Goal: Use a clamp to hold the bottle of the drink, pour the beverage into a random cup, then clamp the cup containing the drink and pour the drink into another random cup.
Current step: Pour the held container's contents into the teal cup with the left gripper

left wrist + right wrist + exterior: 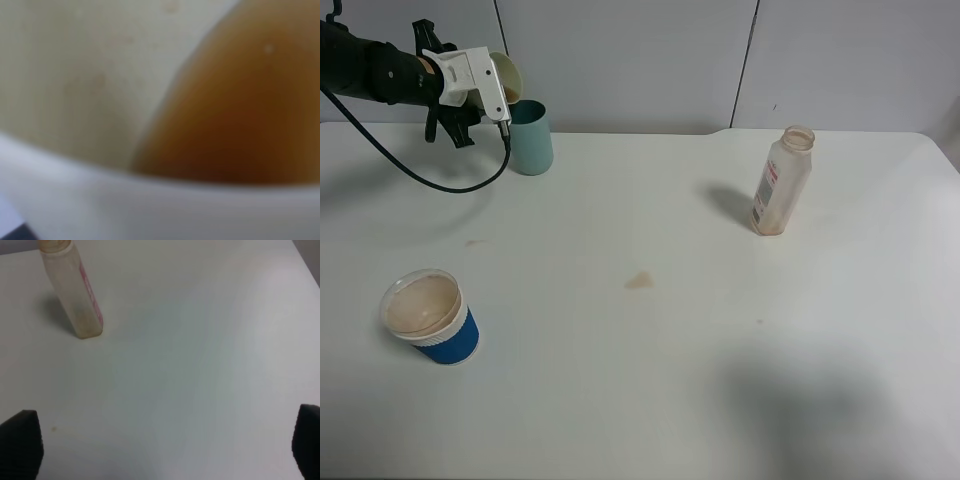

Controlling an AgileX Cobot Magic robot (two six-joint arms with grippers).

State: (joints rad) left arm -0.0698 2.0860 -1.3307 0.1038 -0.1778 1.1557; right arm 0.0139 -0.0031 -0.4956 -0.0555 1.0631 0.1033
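My left gripper [498, 92] is raised at the back left and shut on a cream cup [507, 72]. The cup is tipped over the teal cup [531, 140] that stands on the table. The left wrist view is filled by the cream cup's inside wall [75, 85] with brown drink [235, 120] pooled against its lower side. The open, nearly empty drink bottle [781, 182] stands upright at the back right and also shows in the right wrist view [75, 295]. My right gripper [162, 440] is open and empty above bare table, away from the bottle. It is out of the exterior high view.
A paper cup with a blue sleeve [428, 317] stands at the front left, its inside tan. A small brown spill mark [639, 281] lies mid-table. The white table [720, 350] meets a wall at the back.
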